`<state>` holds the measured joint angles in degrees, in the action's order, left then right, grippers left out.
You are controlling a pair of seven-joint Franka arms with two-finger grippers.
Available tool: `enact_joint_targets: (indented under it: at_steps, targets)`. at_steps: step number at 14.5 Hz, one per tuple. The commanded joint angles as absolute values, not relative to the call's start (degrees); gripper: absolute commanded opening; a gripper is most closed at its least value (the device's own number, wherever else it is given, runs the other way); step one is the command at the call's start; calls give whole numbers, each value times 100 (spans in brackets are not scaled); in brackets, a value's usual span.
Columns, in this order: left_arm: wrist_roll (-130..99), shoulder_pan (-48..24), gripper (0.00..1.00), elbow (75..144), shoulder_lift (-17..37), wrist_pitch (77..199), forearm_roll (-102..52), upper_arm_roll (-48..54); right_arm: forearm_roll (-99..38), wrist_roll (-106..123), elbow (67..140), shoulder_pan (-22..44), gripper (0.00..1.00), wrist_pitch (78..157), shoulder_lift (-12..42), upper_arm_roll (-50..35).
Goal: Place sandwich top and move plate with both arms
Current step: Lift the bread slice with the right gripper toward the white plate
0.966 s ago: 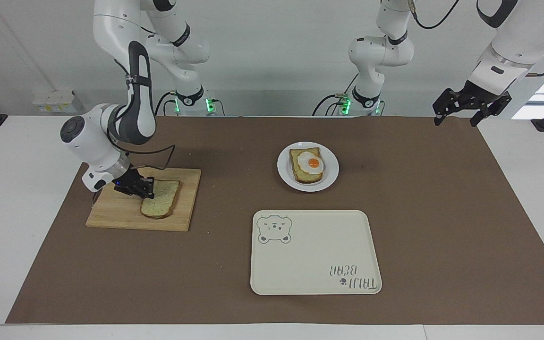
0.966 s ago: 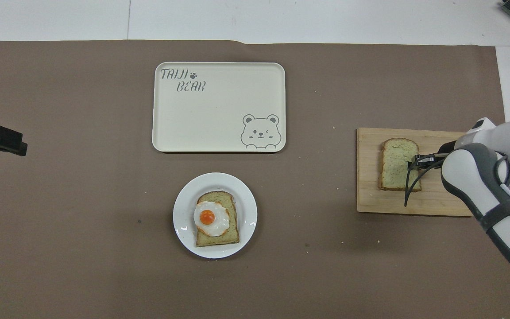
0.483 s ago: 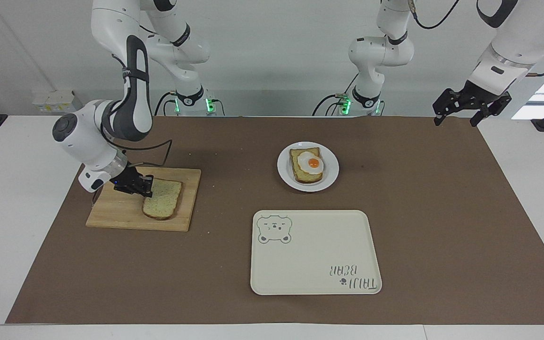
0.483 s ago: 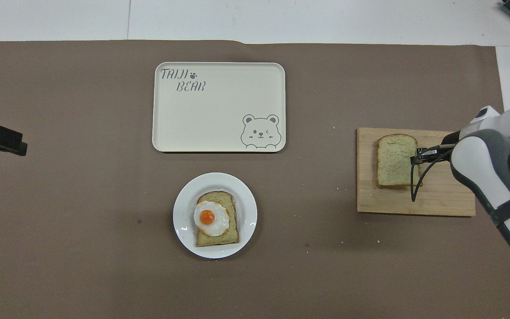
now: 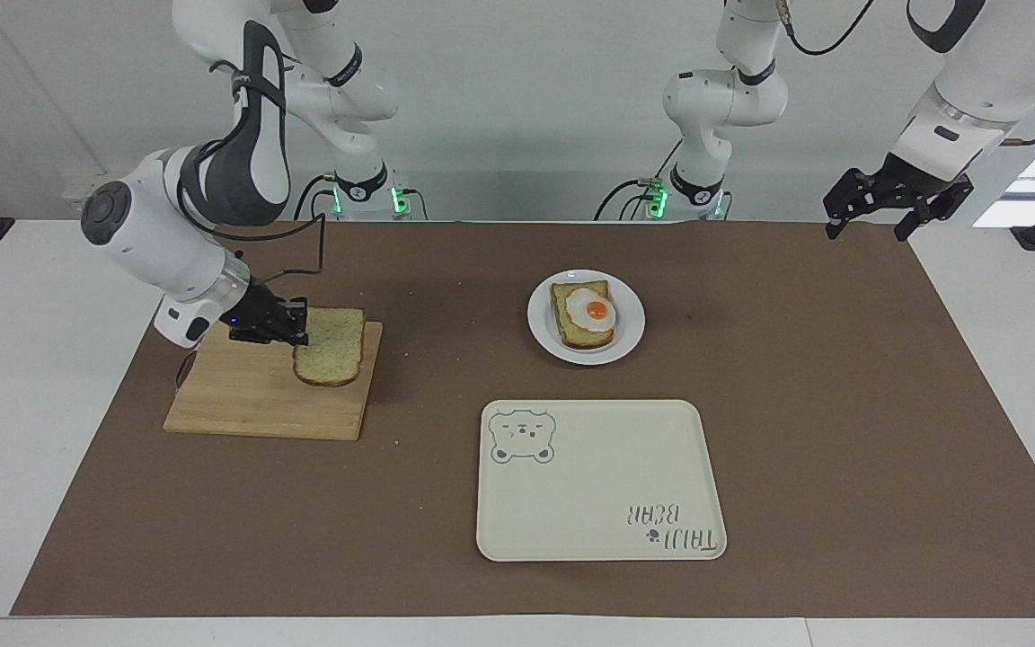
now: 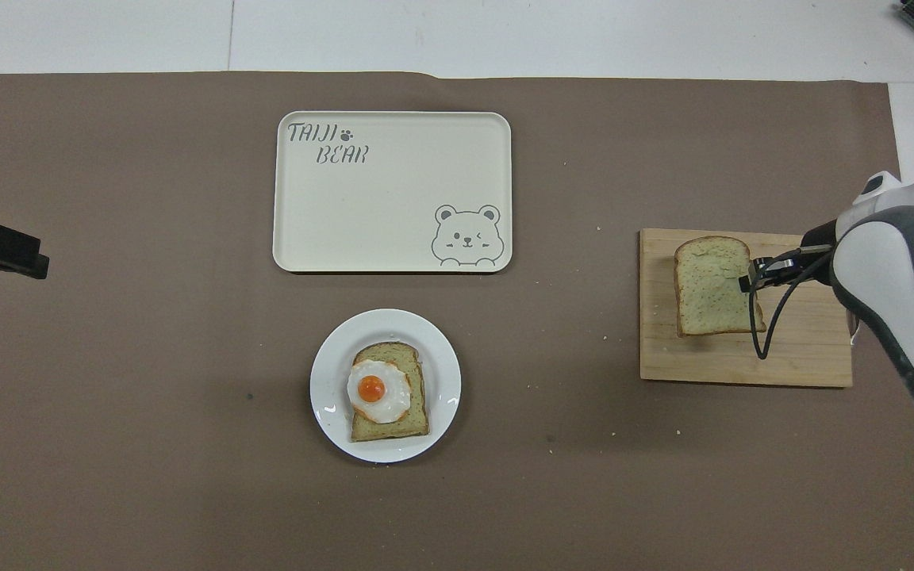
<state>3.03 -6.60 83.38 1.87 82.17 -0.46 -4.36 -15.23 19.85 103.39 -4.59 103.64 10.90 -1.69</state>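
Gripping: right gripper clenched on one edge of the sandwich top, lifted over the cutting board.
Left gripper: released, waiting over the mat's corner.
Plate: mid-mat, carrying egg toast.
Risk: edge-held bread could sag, tear, or slip.

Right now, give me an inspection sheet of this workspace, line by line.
Surface: brown mat over a white table.
Job's things: sandwich top lifted over the wooden cutting board; white plate carries the fried-egg slice.
Clutter: cream bear tray; crumbs on the mat.
Grippers: right gripper shut on the sandwich top's edge; left gripper open, waiting over the mat's corner.
Cables: black cable looping at the right wrist.
Surroundings: white wall and two other idle robot arms beyond the mat.
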Motion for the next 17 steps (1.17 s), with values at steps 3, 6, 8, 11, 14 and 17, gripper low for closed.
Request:
enact_joint_targets:
  at_steps: [3,6,8,11,14,17]
  targets:
    - [334,-633,100,8306,149,8112,-97,-431,-1819,1460,10345,-492,0,10336,1028,-799]
    - [334,-633,100,8306,149,8112,-97,-431,-1819,838,10520,41,0,10397,888,-949]
    - [334,-633,100,8306,158,8112,-97,-431,-1819,-5,10538,516,0,10659,870,-949]
    - [334,-633,100,8306,149,8112,-97,-431,-1828,-176,10555,904,0,10749,896,-949]
    - [334,-633,100,8306,150,8112,-97,-431,-1854,-464,10556,1387,0,10994,958,-958]
    - [334,-633,100,8306,149,8112,-97,-431,-2495,-1325,10757,2037,0,11871,1072,-958]
